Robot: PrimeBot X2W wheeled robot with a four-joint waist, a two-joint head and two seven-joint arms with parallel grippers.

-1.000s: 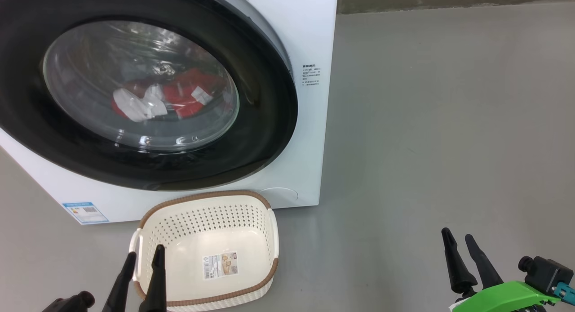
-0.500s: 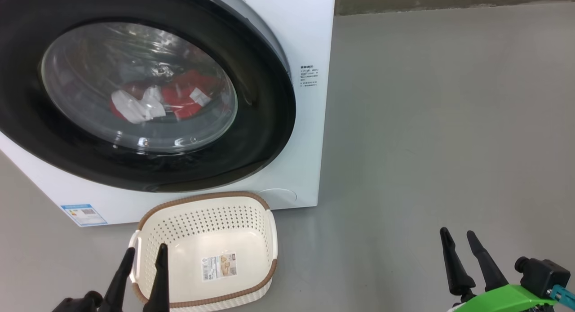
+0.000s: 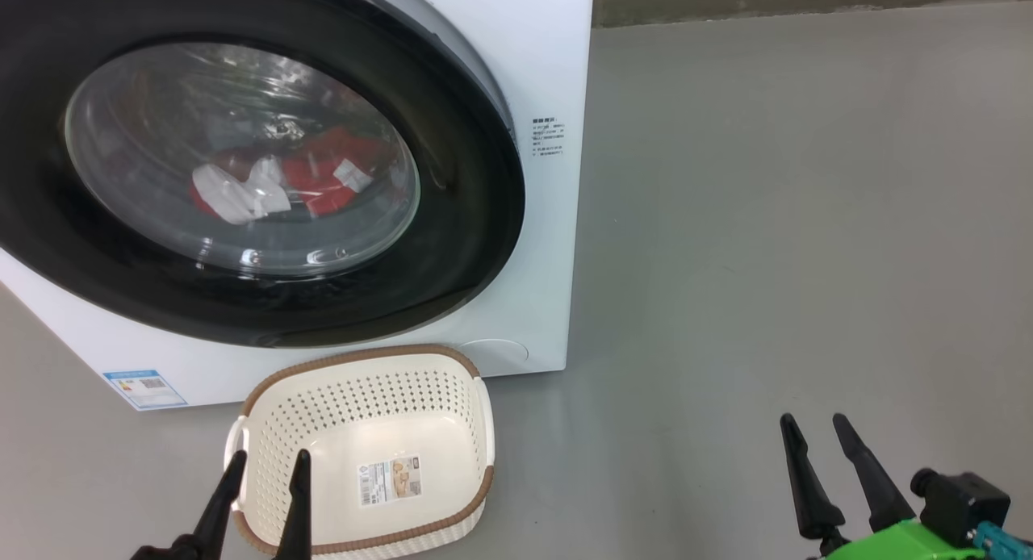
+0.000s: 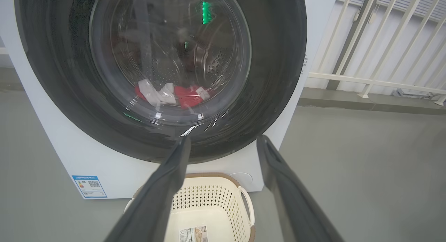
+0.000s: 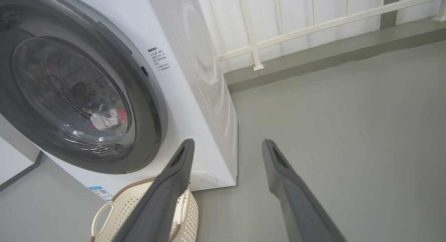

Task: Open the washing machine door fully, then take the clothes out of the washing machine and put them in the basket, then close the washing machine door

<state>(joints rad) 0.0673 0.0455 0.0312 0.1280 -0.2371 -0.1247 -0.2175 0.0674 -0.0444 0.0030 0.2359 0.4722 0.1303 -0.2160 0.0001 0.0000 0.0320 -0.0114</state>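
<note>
Head view is showing left gripper (image 3: 270, 457) and right gripper (image 3: 812, 420) gaping, the stiff, slick washing machine door (image 3: 452, 245) likely needing a right-rim hold.

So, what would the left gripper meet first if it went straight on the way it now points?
Probably the lower black rim of the washing machine door; the open left gripper aims above the basket, though depth is hard to judge.
</note>
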